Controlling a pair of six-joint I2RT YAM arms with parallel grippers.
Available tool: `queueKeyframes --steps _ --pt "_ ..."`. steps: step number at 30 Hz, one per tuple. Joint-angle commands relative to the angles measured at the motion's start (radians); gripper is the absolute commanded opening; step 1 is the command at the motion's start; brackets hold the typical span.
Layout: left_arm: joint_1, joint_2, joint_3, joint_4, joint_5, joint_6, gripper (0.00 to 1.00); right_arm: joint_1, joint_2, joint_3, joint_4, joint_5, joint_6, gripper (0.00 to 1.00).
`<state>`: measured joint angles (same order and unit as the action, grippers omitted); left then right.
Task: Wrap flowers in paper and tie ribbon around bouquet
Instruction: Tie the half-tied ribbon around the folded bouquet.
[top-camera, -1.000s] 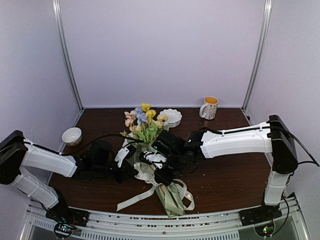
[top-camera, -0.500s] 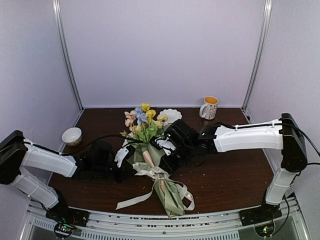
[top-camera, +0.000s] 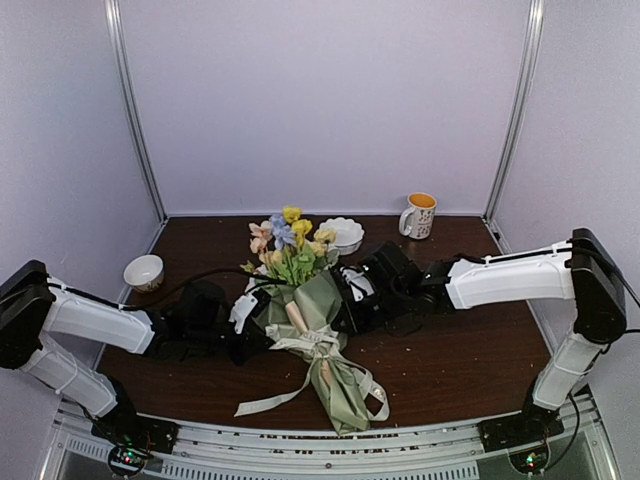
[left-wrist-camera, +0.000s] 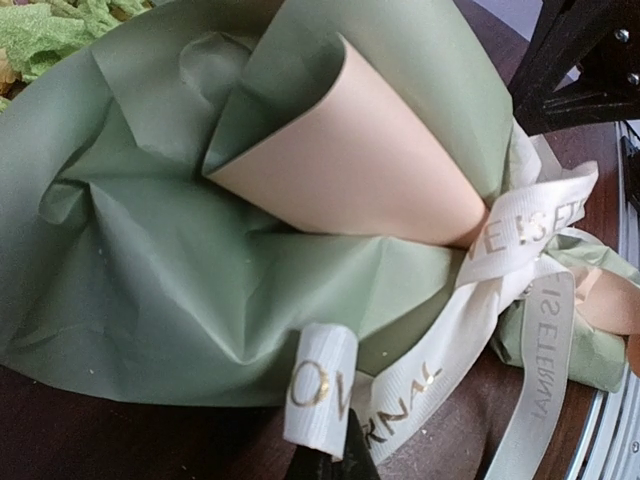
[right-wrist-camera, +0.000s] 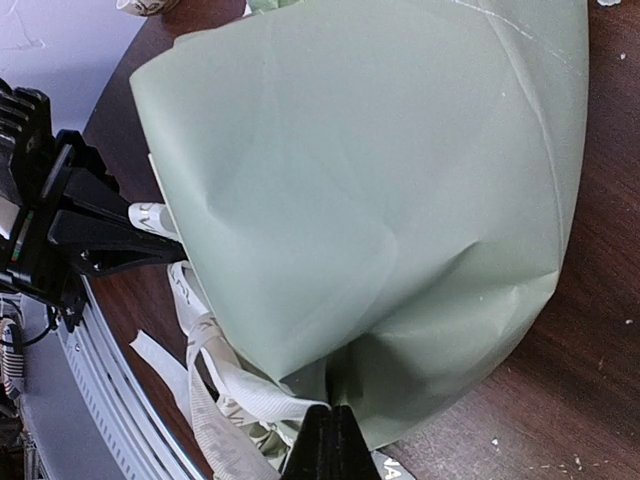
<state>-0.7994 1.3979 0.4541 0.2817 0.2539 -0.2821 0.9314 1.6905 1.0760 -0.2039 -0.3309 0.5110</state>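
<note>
The bouquet lies mid-table: pastel flowers (top-camera: 288, 238) stick out of a sage-green paper (top-camera: 318, 300) cone with a peach inner fold (left-wrist-camera: 350, 170). A cream ribbon (top-camera: 312, 345) with gold lettering is knotted around its waist, tails trailing toward the front edge. My left gripper (top-camera: 246, 343) is at the cone's left side, shut on a ribbon loop (left-wrist-camera: 320, 388) just above its tips (left-wrist-camera: 326, 458). My right gripper (top-camera: 346, 308) is against the cone's right side, shut, with a ribbon strand (right-wrist-camera: 262, 400) running into its tips (right-wrist-camera: 325, 440) beside the paper (right-wrist-camera: 380, 180).
A small white bowl (top-camera: 143, 271) stands at the left, a scalloped white dish (top-camera: 344, 234) behind the flowers, and an orange-and-white mug (top-camera: 419, 215) at the back right. A metal rail (top-camera: 330, 450) runs along the near table edge.
My right arm has drawn back to the right and farther from the front edge, off the bow to the cone's right side, uncovering the paper. The left arm has stayed put.
</note>
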Motion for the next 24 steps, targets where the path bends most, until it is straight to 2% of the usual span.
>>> queueKeyframes --steps 1,7,20,21,24 --pt "0.005 -0.018 0.013 0.003 -0.018 0.000 0.00 -0.014 -0.041 -0.036 0.075 0.032 0.059 0.00" --pt "0.005 -0.029 0.006 -0.007 -0.026 0.004 0.00 -0.049 -0.087 -0.099 0.092 0.077 0.095 0.00" --pt "0.005 -0.036 -0.005 -0.003 -0.024 0.004 0.00 -0.066 -0.126 -0.198 0.097 0.041 0.113 0.00" --pt "0.005 -0.036 -0.003 -0.005 -0.021 0.004 0.00 -0.068 -0.125 -0.200 0.094 0.032 0.109 0.04" --pt "0.005 -0.035 0.001 -0.006 -0.015 0.006 0.00 -0.077 -0.138 -0.235 0.180 -0.075 0.112 0.33"
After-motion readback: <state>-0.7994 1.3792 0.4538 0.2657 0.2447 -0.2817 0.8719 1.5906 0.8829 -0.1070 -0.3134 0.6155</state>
